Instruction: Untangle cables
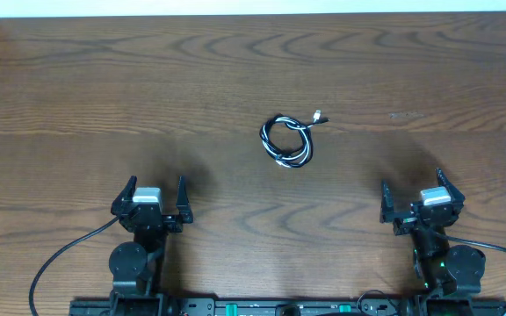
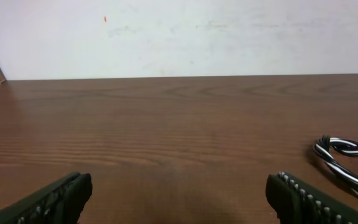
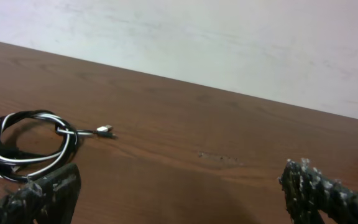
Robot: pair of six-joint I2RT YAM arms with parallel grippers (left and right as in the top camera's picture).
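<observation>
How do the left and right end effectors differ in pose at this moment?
The left end effector faces straight ahead; the right end effector sits slightly skewed. The cables lie ahead-right of the left one, ahead-left of the right one. Both are open, empty and apart from them.

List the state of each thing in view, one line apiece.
cables: black and white coiled together, tangled, flat on the table, ungripped.
plug: sticking out loose from the coil.
left gripper: open, empty.
right gripper: open, empty.
</observation>
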